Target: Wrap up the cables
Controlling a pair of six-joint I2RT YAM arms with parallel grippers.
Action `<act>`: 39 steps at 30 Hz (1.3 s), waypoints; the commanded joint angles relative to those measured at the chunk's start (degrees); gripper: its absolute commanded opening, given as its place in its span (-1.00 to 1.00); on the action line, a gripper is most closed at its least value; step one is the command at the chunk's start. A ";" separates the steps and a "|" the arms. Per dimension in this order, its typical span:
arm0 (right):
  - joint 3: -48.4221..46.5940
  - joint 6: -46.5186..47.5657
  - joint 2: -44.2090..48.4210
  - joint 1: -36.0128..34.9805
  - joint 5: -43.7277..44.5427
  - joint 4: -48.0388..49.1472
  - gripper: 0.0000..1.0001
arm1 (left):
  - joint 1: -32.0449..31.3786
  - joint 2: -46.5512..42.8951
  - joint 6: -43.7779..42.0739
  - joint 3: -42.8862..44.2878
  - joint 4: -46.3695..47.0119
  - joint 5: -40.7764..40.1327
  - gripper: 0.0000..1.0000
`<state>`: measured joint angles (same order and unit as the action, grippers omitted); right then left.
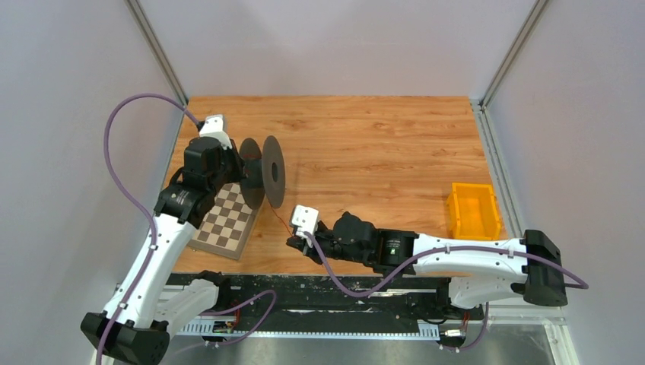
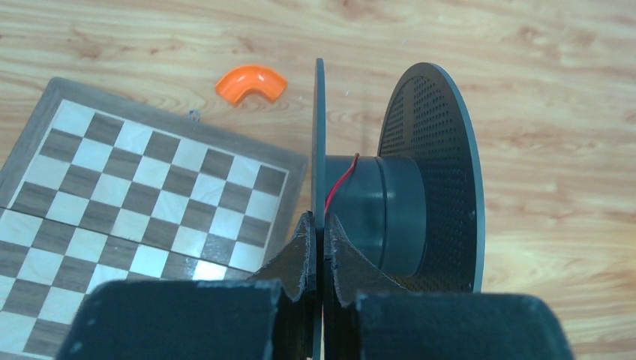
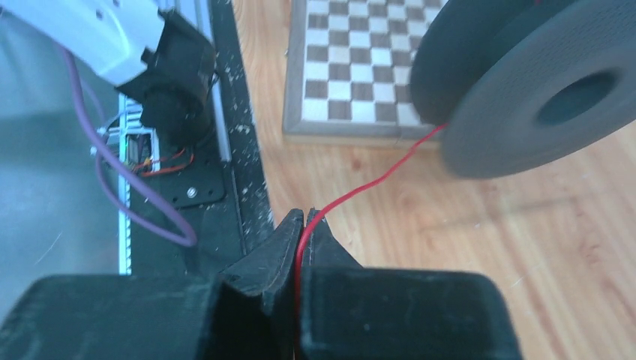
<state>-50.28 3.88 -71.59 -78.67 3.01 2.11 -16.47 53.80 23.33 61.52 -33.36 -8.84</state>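
Note:
A black spool (image 1: pixel 262 171) with two wide discs is held on edge above the left of the table. My left gripper (image 1: pixel 237 169) is shut on its near thin disc (image 2: pixel 319 135), seen edge-on between the fingertips (image 2: pixel 306 247). A thin red cable (image 2: pixel 341 184) lies against the spool's hub (image 2: pixel 382 210). From the spool (image 3: pixel 540 90) the cable (image 3: pixel 375 180) runs down, fairly straight, to my right gripper (image 3: pixel 306 217), which is shut on it. In the top view the cable (image 1: pixel 280 220) is a faint line from the spool to the right gripper (image 1: pixel 293 242) near the table's front edge.
A chessboard (image 1: pixel 224 220) lies flat below the spool at the front left. An orange elbow piece (image 2: pixel 251 82) rests on the wood beyond the chessboard (image 2: pixel 135 202). A yellow bin (image 1: pixel 473 211) stands at the right edge. Black rail (image 3: pixel 232 150) borders the table front.

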 commanded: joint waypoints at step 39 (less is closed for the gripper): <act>-5.13 12.30 -6.64 30.97 -12.76 -2.73 -0.96 | -1.49 -11.65 -17.81 0.47 -7.96 32.15 -1.00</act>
<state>-58.11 18.09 -80.99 -48.56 -7.09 -5.26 -17.91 42.72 1.43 57.76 -41.95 23.33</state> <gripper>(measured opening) 0.011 0.018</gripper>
